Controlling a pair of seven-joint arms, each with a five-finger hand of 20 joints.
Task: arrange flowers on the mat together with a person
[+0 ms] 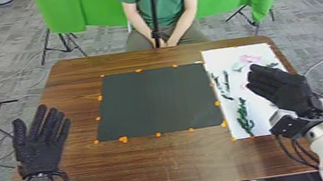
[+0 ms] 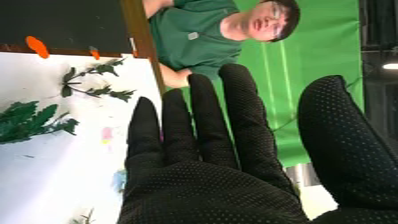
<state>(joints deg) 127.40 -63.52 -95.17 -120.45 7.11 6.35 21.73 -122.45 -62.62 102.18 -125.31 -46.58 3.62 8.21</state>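
Your right hand [image 2: 213, 192], straight-fingered and empty like your left hand [image 1: 41, 152], hangs by the leafy sprigs [image 1: 245, 118] on the white sheet [image 1: 225, 55]; picking seems due: pinch one, carry it to the dark mat [image 1: 159, 101].

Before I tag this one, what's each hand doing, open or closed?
Left hand: open, fingers straight, holding nothing.
Right hand: open, fingers straight, holding nothing.

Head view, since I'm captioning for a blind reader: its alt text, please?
A robot's open right hand hovers above a white sheet with leafy sprigs and a pink flower, right of a dark mat on a brown table; the open left hand is at the left.
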